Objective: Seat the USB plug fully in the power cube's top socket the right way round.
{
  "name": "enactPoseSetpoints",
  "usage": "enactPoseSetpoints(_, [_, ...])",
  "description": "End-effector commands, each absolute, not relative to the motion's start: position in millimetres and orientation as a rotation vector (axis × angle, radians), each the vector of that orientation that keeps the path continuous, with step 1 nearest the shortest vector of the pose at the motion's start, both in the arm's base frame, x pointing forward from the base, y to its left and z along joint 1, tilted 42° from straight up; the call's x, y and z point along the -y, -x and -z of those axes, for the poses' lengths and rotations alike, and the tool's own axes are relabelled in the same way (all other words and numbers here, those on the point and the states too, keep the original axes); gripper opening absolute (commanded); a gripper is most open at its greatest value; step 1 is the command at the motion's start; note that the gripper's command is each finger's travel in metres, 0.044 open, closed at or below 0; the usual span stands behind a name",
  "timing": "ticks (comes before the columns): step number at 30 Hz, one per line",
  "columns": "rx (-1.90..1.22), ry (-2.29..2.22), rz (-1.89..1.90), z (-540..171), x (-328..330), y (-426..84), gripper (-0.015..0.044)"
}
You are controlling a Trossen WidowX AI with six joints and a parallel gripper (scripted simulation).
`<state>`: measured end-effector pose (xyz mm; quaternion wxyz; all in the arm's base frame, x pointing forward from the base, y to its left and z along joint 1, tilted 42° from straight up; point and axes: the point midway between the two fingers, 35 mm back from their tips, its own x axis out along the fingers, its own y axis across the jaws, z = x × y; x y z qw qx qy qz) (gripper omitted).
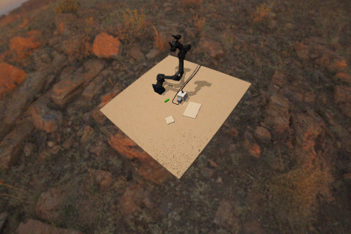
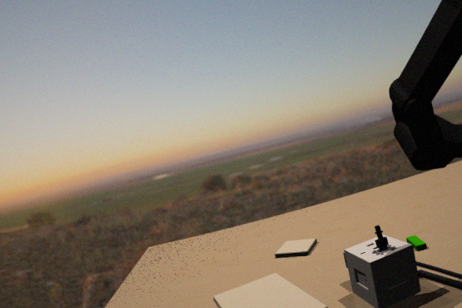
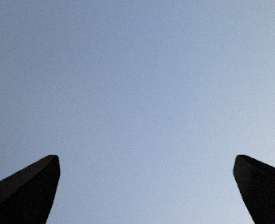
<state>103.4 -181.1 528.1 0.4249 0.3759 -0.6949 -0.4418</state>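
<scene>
The power cube, pale on top with grey sides, stands on the table. The black USB plug stands upright in its top face, with its body above the surface; in the top view it is a tiny dark shape. Which way round it sits and how deep it is cannot be told. My gripper is open, with only sky between its widely spaced fingers. In the top view it is raised high at the end of the arm, well away from the cube and plug.
A green block lies near the cube. A large pale plate and a small pale tile lie flat on the table. Black cables run from near the cube toward the table's edge.
</scene>
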Motion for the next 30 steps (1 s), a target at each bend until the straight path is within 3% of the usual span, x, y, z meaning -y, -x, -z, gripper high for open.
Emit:
enactPoseSetpoints(1, [1.744, -0.927, 1.109, -529.3, 181.4, -100.9, 0.0426])
enactPoseSetpoints(6, [1.852, -0.659, 1.263, -548.1, 173.7, -32.4, 0.044])
enactPoseSetpoints(17, [2.082, -0.042, 1.697, -559.6, 68.3, 115.6, 0.044])
enactPoseSetpoints(24, [2.079, 0.357, 2.162, -546.1, -33.7, 154.9, 0.044])
enactPoseSetpoints(30, [2.033, 0.655, 2.583, -527.3, -126.9, 147.4, 0.044])
